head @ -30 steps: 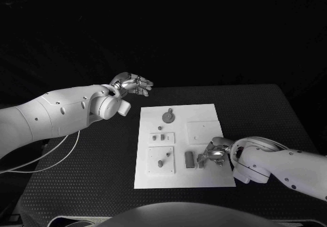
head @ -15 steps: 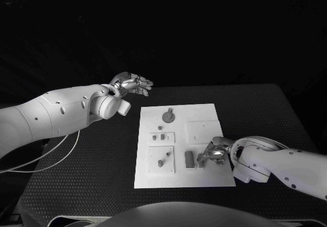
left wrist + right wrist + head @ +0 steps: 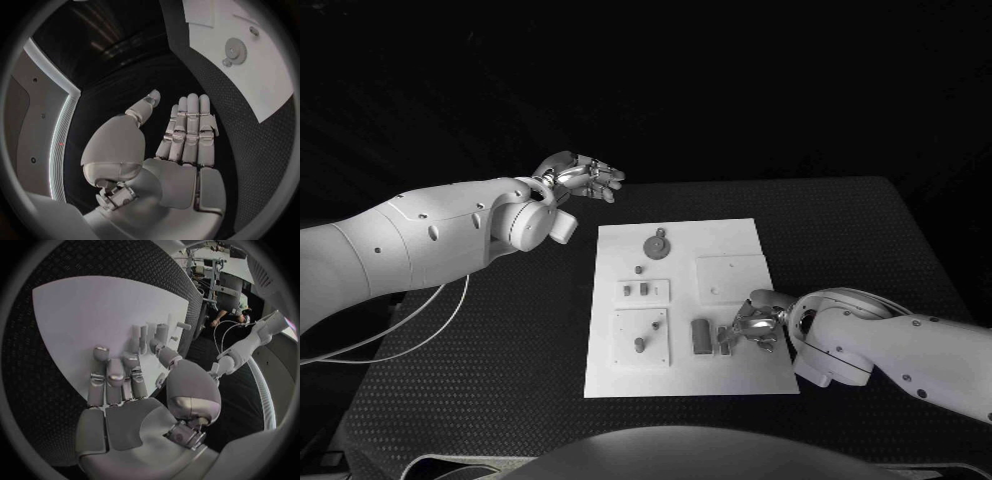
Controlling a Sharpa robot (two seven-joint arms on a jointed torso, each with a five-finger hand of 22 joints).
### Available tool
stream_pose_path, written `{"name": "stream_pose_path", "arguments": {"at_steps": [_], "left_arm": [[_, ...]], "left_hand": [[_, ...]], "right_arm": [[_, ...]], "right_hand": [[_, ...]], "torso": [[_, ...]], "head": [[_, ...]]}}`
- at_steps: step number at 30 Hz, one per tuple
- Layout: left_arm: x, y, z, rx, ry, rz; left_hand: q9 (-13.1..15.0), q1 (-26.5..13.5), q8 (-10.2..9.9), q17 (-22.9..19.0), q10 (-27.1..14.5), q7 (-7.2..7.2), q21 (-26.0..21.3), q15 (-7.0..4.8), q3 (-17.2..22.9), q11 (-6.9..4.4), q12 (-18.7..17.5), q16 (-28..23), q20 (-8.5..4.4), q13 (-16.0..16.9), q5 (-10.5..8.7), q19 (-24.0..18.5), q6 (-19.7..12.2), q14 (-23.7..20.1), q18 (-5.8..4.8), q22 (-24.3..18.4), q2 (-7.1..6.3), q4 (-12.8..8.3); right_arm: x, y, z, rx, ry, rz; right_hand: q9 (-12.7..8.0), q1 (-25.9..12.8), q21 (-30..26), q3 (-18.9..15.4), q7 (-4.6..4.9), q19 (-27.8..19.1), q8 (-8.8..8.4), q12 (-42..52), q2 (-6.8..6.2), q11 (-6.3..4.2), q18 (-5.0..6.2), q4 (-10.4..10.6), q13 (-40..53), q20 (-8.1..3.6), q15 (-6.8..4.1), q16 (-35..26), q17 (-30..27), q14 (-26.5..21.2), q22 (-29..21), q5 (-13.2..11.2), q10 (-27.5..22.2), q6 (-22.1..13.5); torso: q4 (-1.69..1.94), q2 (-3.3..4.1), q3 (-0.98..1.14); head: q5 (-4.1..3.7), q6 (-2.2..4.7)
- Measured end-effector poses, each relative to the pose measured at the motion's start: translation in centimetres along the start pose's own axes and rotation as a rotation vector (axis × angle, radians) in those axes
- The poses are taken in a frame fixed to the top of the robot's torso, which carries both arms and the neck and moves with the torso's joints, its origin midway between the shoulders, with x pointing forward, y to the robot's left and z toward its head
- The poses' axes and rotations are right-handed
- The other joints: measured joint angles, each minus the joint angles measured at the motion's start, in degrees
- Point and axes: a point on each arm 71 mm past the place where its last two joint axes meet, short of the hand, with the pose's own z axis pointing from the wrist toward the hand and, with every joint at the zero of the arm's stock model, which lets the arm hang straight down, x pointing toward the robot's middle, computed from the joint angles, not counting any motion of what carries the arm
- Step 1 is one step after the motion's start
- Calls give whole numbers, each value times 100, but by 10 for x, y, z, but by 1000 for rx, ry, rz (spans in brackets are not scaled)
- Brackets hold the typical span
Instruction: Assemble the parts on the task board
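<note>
The white task board lies in the middle of the black table. On it are a round disc part, small pegs in a square plate, a peg in a lower plate and a dark block. My right hand hovers over the board's front right area, fingertips down towards the board. Its thumb appears close to a small upright part, also; whether it grips the part is unclear. My left hand hangs above the table's back left, fingers straight and holding nothing.
A blank raised square sits on the board just behind my right hand. Black table surrounds the board on every side. A cable loops under my left arm.
</note>
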Motion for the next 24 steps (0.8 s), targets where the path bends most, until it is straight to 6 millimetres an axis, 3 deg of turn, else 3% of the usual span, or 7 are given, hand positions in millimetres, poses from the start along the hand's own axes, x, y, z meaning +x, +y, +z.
{"name": "stream_pose_path", "arguments": {"at_steps": [22,24], "left_arm": [[0,0,0,-1,-1,0],[-1,0,0,-1,-2,0]], "left_hand": [[-5,0,0,4,-22,0,0,0,0,22,0,0,0,0,0,0,0,0,0,-3,0,0],[-5,0,0,4,-22,0,0,0,-12,22,0,0,0,0,0,0,0,0,0,-2,0,12]], "right_arm": [[-1,-2,-1,-10,-7,5],[-3,-4,-2,-22,-16,10]], "right_hand": [[4,-35,0,53,9,0,-10,0,-164,1,0,227,-5,0,10,0,-11,-10,0,0,-2,-9],[3,-17,0,87,-13,0,-10,0,-279,10,0,261,-5,0,11,0,-14,-10,0,0,-11,-32]], "torso": [[0,-1,0],[0,-2,0]], "head": [[-1,15],[-9,34]]}}
